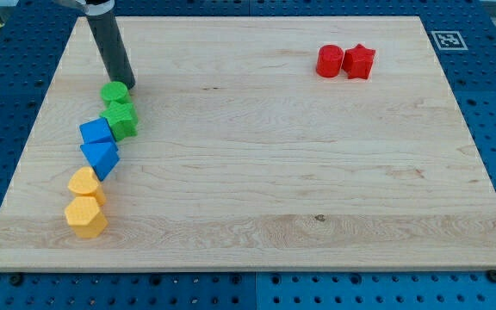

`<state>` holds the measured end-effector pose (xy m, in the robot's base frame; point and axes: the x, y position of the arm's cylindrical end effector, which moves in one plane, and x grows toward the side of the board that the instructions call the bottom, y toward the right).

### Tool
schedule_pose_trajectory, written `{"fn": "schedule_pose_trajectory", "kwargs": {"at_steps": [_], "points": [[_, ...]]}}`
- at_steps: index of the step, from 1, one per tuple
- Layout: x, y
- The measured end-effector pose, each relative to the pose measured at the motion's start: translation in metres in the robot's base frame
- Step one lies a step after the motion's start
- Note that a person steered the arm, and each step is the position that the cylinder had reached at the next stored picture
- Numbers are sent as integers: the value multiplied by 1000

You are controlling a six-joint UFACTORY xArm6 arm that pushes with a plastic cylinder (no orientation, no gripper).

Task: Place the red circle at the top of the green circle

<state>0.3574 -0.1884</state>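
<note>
Tool-wise, my tip (128,85) is a bare rod with nothing to open or close, apparently touching the green circle (114,92) at the worktop's (257,172) left. Well apart, the red circle (330,61) sits beside the red star (360,62), unreached.

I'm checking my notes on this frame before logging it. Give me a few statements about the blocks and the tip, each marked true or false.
1. The red circle touches the red star. True.
2. The red circle lies at the view's bottom left. False: it is at the top right.
3. My tip is right beside the green circle. True.
4. The red circle already sits above the green circle. False: it is far off to the view's right.
5. The blue blocks lie above the green ones. False: they lie below.
</note>
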Motion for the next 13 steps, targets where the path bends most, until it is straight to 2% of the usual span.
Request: {"fn": "schedule_pose_trajectory", "kwargs": {"at_steps": [1,2,3,6,7,8,9,12,13], "points": [[-6,0],[-15,39],[-15,114],[-2,444],[-12,507],[-41,484],[-59,409],[-46,134],[-46,112]]}}
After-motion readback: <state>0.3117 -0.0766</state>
